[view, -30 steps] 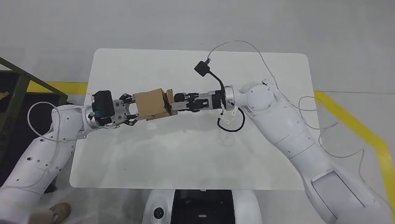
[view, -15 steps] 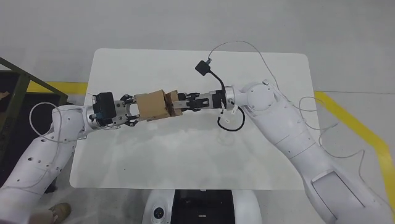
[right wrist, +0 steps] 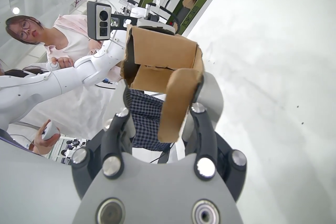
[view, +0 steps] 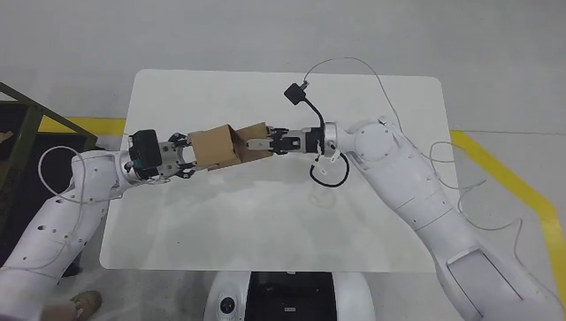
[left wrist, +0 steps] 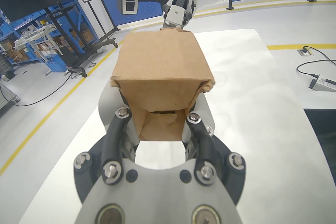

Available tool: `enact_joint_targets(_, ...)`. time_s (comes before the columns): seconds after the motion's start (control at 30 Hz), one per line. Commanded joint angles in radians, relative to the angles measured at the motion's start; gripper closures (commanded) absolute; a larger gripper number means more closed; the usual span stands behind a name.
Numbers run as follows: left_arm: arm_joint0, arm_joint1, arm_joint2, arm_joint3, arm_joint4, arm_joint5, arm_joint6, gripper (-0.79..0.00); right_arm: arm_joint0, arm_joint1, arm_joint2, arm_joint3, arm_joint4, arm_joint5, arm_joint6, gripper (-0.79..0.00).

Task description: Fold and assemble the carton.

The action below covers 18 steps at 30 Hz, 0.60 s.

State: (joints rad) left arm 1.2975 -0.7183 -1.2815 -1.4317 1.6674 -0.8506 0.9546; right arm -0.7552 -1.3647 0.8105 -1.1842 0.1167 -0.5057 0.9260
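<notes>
The brown carton [view: 219, 147] is held over the left-middle part of the white tabletop [view: 354, 224], between the two arms, which meet end to end from either side. Whether its underside touches the tabletop cannot be told from above; from the left wrist it is seen raised off the surface.

The left pincer [left wrist: 160, 114] is closed on the carton's near end. Its fingers [left wrist: 105, 101] are set at about the carton's own width, one pressed against each side wall, and a tucked end panel is seen between them. In the top view this pincer [view: 188, 155] is seen at the carton's left end.

The right pincer [right wrist: 165, 99] is spread wide at the opposite, open end of the carton, where it is seen from above [view: 263, 144]. One loose flap [right wrist: 176, 104] is bent outward from the carton's mouth and lies between the fingers [right wrist: 210, 93], resting against the inner face of one of them. A broad gap is left between the flap and the other finger, so the flap is touched but not clamped. The carton's interior is visible past this flap.
</notes>
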Motion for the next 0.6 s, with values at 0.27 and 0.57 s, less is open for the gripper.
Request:
enact_joint_targets(0.27, -0.001, -0.004, 0.004, 0.003, -0.021, -0.002, -0.005, -0.237, 0.000, 0.000, 0.000, 0.000, 0.001, 0.000, 0.001, -0.785)
enact_joint_targets(0.57, -0.009, -0.006, 0.001, 0.005, -0.028, -0.004, -0.013, -0.237, -0.044, 0.008, 0.031, -0.029, 0.057, 0.053, -0.014, -0.785)
